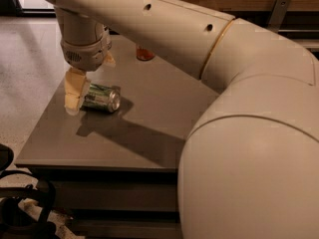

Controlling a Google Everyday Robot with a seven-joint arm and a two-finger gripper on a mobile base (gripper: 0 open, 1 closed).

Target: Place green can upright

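The green can [102,97] lies on its side on the grey table [149,108], near the left edge, its silver end facing right and toward me. My gripper [90,85] hangs from the arm right over the can's left end and is open. One pale finger [75,91] reaches down toward the table at the can's left end, touching or nearly touching it. The other finger [108,59] shows only as a short tip behind and above the can.
A red can [144,54] stands at the back of the table, mostly hidden by my arm. My large cream arm [239,133] fills the right side of the view. The table's left edge [42,118] is close to the can, with floor beyond. Dark cables [25,208] lie at the lower left.
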